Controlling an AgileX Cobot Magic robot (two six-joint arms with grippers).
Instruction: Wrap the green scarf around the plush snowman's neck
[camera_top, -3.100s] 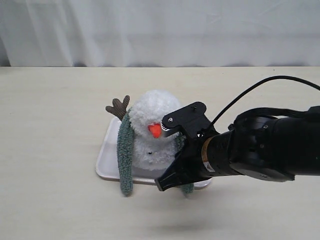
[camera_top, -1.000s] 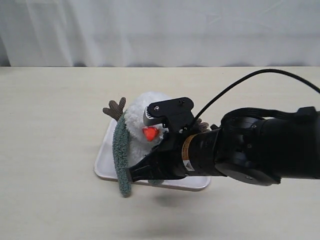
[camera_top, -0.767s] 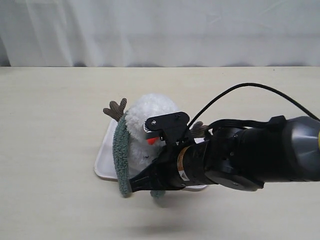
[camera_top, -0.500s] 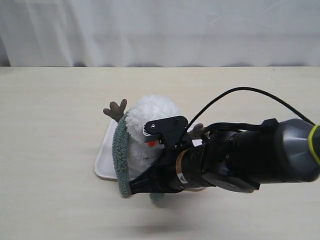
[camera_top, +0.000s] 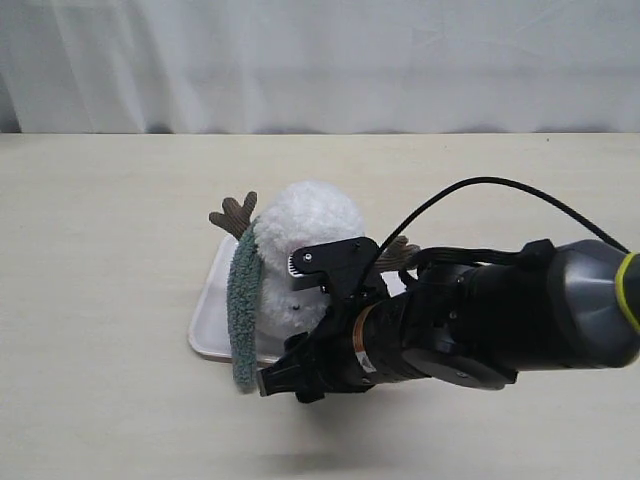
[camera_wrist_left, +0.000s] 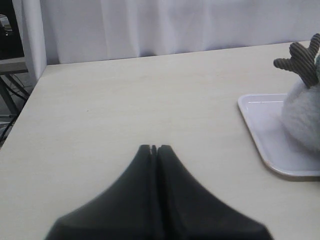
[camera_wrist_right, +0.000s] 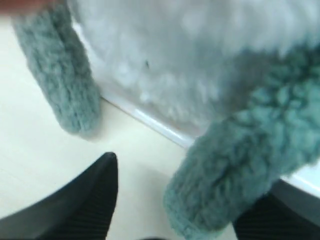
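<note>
The plush snowman (camera_top: 305, 228) sits on a white tray (camera_top: 207, 322); its nose is hidden behind my right arm. The green scarf (camera_top: 242, 318) hangs down its left side. In the right wrist view, that end (camera_wrist_right: 60, 80) dangles over the tray's edge. The other end (camera_wrist_right: 235, 165) lies between the fingers of my right gripper (camera_wrist_right: 187, 192), which is open, and rests against one finger. In the exterior view my right gripper (camera_top: 285, 380) is low in front of the tray. My left gripper (camera_wrist_left: 154, 148) is shut on nothing, away from the tray, with the snowman (camera_wrist_left: 302, 115) at the side.
The tray's rim (camera_wrist_left: 265, 150) lies on a pale tabletop (camera_top: 100, 250). A brown twig arm (camera_top: 235, 213) sticks out at the snowman's left, another (camera_top: 400, 250) behind my right arm. A white curtain (camera_top: 320, 60) closes the back.
My right gripper has carried the scarf end leftward across the snowman's front and sunk lower, in front of the tray. The orange nose is now covered. The snowman sits more upright.
</note>
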